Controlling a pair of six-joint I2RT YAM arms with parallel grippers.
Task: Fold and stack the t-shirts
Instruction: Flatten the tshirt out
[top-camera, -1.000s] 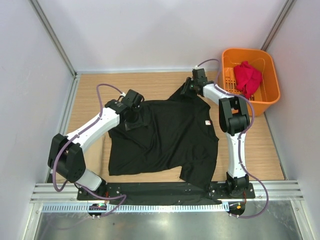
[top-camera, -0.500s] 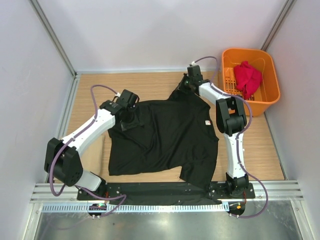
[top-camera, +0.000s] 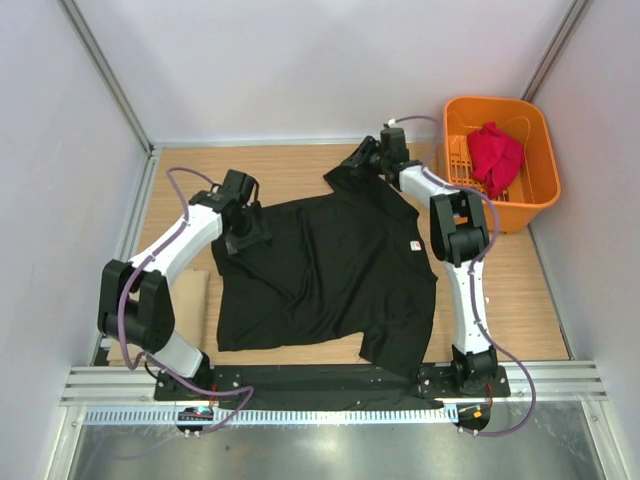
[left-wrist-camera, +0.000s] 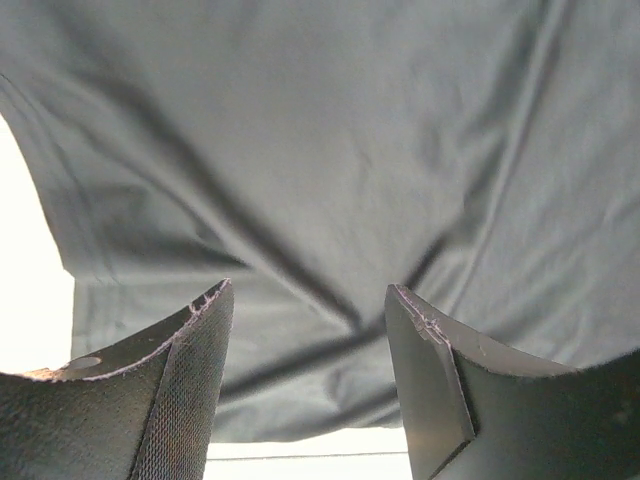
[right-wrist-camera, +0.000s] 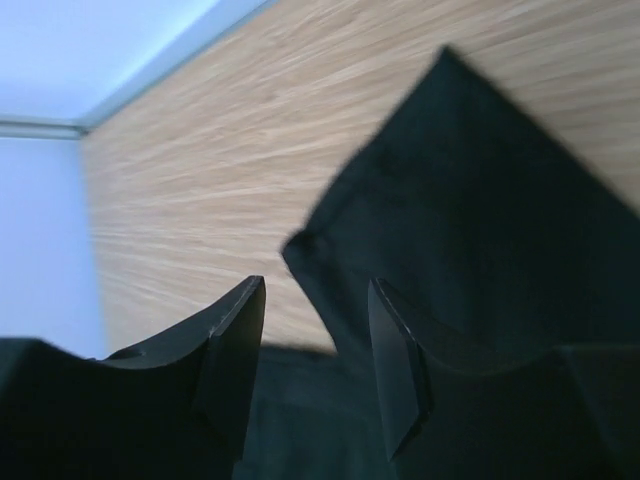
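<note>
Bright even overhead light; wrist views soft, left one overexposed at edges.

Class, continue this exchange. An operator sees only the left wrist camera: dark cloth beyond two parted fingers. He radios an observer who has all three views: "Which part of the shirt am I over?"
Observer: From above, the left gripper is at the far-left corner of the black t-shirt, which lies spread on the wooden table.
Operator: Where is the other arm?
Observer: The right gripper, fingers parted, is at the shirt's far point, which looks like a sleeve.
Operator: And the second shirt?
Observer: The red t-shirt lies bunched in the orange basket at the far right.
</note>
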